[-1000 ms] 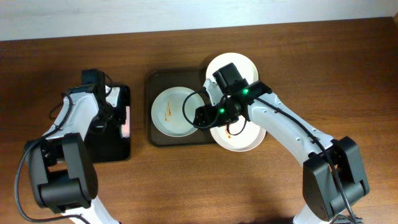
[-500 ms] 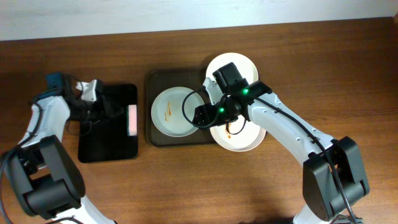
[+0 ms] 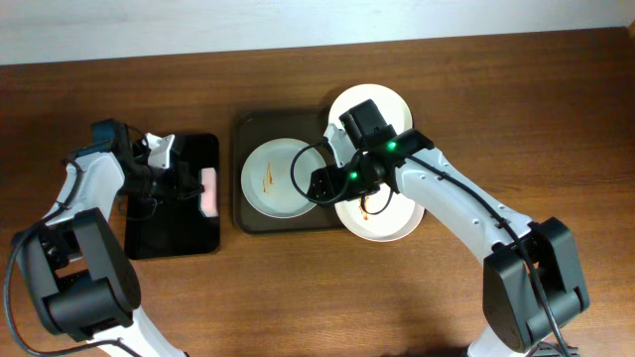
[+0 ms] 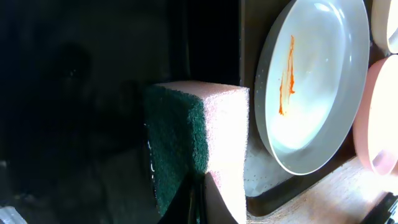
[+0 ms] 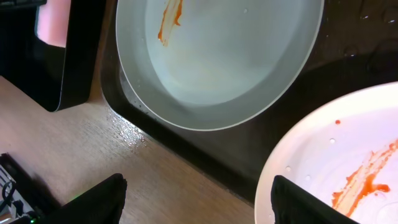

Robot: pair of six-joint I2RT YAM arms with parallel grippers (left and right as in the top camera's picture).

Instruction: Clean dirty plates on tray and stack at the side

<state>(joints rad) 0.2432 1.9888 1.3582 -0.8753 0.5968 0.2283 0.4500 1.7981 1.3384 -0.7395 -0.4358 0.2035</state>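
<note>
Three white plates show in the overhead view. One (image 3: 278,177) with an orange streak lies on the dark brown tray (image 3: 248,129). One (image 3: 382,223) with sauce overhangs the tray's front right corner. One (image 3: 387,99) at the back right is partly hidden by my right arm. My right gripper (image 3: 316,186) hovers between the two front plates; in its wrist view it (image 5: 205,199) is open and empty, over wood beside the tray edge, with the streaked plate (image 5: 217,62) above. My left gripper (image 4: 194,202) is shut, its tips at the near edge of a pink and green sponge (image 4: 199,143).
The sponge (image 3: 208,190) lies on a glossy black tray (image 3: 169,223), left of the brown tray. The left wrist view shows the streaked plate (image 4: 311,87) just right of the sponge. A pale wall band runs along the table's far edge.
My left arm swung out to the left, its gripper still over the black tray, then came back right to the sponge. The sponge moved a little right, along with the black tray. My right arm and the plates have not moved.
</note>
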